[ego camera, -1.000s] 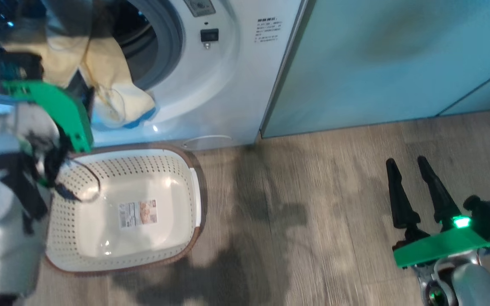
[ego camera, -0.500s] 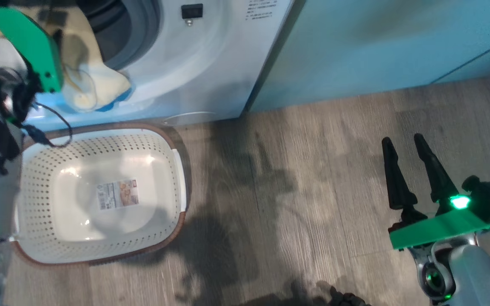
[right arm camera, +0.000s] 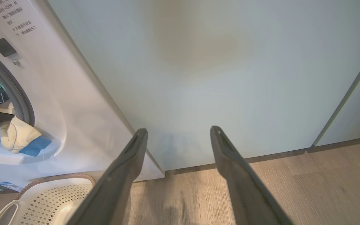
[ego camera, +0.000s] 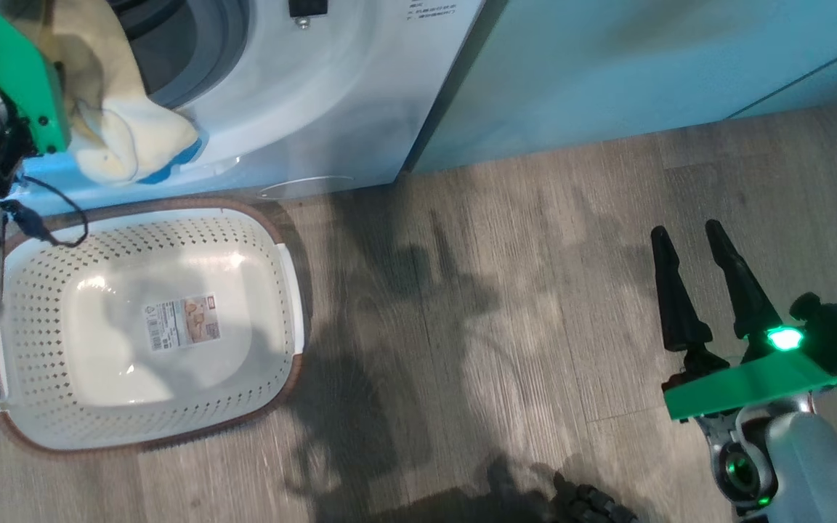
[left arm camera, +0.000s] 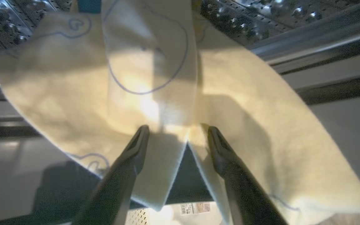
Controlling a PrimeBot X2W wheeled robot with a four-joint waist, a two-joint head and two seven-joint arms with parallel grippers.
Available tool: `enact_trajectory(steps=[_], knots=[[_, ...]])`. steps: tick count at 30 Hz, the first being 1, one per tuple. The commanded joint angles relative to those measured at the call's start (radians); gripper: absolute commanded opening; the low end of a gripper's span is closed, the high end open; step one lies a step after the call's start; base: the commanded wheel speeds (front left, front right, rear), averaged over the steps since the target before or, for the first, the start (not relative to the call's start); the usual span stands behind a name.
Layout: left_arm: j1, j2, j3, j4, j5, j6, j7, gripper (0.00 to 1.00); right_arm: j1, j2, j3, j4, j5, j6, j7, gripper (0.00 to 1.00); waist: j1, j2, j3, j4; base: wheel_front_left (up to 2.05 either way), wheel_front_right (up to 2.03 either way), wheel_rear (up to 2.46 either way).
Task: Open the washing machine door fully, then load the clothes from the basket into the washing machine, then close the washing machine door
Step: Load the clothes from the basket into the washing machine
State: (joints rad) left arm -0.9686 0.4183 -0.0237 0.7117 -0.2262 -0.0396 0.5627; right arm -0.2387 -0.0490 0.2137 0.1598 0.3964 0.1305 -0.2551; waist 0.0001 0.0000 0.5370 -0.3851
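Observation:
The white washing machine (ego camera: 317,94) stands at the upper left with its round opening uncovered; the washing machine door is out of view. Pale yellow clothes (ego camera: 117,134) with a blue patch hang out over the opening's lower rim. In the left wrist view my left gripper (left arm camera: 177,131) is open, its tips against the hanging clothes (left arm camera: 130,78), the steel drum beyond. The white basket (ego camera: 266,276) sits on the floor below the opening, holding nothing but its label. My right gripper (ego camera: 694,250) is open above the floor at the right, nothing between its fingers (right arm camera: 127,168).
Pale green cabinets (ego camera: 644,65) run along the back right of the machine, straight ahead of the right gripper (right arm camera: 178,132). Wood-look floor (ego camera: 498,327) spreads between basket and right arm. A dark jointed object (ego camera: 593,505) shows at the bottom edge.
The head camera has shifted, so the machine and basket slid up and left in the picture. My left wrist has come down closer to the opening. The right gripper stays as it was.

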Motion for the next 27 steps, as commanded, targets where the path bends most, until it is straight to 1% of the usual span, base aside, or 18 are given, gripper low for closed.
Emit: enact_trajectory(steps=[1,6,7,8,9,10,11,12,17,20,25,26,27], knots=[[-0.034,0.058,0.023,-0.021,0.010,0.010,-0.002,1.00,-0.016,-0.001,0.015,-0.031,0.008,0.000,-0.007,1.00,-0.0001,0.0000,0.001,-0.001,0.00,0.00,0.00],[-0.042,0.067,0.015,0.016,0.011,0.014,0.005,1.00,-0.018,-0.001,0.014,-0.033,0.010,0.000,-0.007,1.00,-0.0001,0.0000,0.006,0.000,0.00,0.00,0.00],[-0.044,0.067,0.014,0.021,0.010,0.013,0.003,0.90,-0.018,-0.001,0.014,-0.033,0.010,0.000,-0.007,1.00,-0.0001,0.0000,0.007,0.000,0.00,0.00,0.00],[-0.046,0.066,0.012,0.025,0.009,0.013,0.001,0.60,-0.019,-0.001,0.013,-0.034,0.010,0.000,-0.007,1.00,-0.0001,0.0000,0.009,0.001,0.00,0.00,0.00],[-0.048,0.064,0.010,0.028,0.007,0.011,-0.003,0.45,-0.019,-0.001,0.013,-0.034,0.010,0.000,-0.007,1.00,-0.0001,0.0000,0.010,0.002,0.00,0.00,0.00],[-0.050,0.062,0.008,0.029,0.005,0.007,-0.009,0.38,-0.020,-0.001,0.013,-0.034,0.010,0.000,-0.007,1.00,-0.0001,0.0000,0.012,0.002,0.00,0.00,0.00],[-0.051,0.061,0.007,0.030,0.003,0.004,-0.016,0.27,-0.020,-0.001,0.013,-0.034,0.010,0.000,-0.007,1.00,-0.0001,0.0000,0.014,0.003,0.00,0.00,0.00],[-0.053,0.061,0.004,0.033,0.001,0.000,-0.020,0.00,-0.021,-0.001,0.014,-0.034,0.010,0.000,-0.007,1.00,-0.0001,0.0000,0.016,0.003,0.00,0.00,0.00],[-0.063,0.062,-0.002,0.045,-0.011,-0.020,-0.046,0.00,-0.024,-0.001,0.014,-0.034,0.011,0.000,-0.007,1.00,-0.0001,0.0000,0.021,0.002,0.00,0.00,0.00],[-0.081,0.058,0.008,0.038,-0.027,-0.024,-0.101,0.00,-0.024,-0.001,0.014,-0.034,0.012,0.000,-0.007,1.00,-0.0001,0.0000,0.025,0.001,0.00,0.00,0.00],[-0.130,0.038,0.037,0.021,-0.069,-0.033,-0.213,0.00,-0.027,-0.001,0.016,-0.036,0.013,0.000,-0.007,1.00,-0.0001,0.0000,0.034,0.002,0.00,0.00,0.00],[-0.130,0.038,0.037,0.021,-0.069,-0.033,-0.213,0.00,-0.027,-0.001,0.016,-0.036,0.013,0.000,-0.007,1.00,-0.0001,0.0000,0.034,0.002,0.00,0.00,0.00],[-0.144,0.036,0.041,0.018,-0.074,-0.035,-0.236,0.00,-0.029,-0.001,0.018,-0.037,0.013,0.000,-0.007,1.00,-0.0001,0.0000,0.039,0.002,0.00,0.00,0.00]])
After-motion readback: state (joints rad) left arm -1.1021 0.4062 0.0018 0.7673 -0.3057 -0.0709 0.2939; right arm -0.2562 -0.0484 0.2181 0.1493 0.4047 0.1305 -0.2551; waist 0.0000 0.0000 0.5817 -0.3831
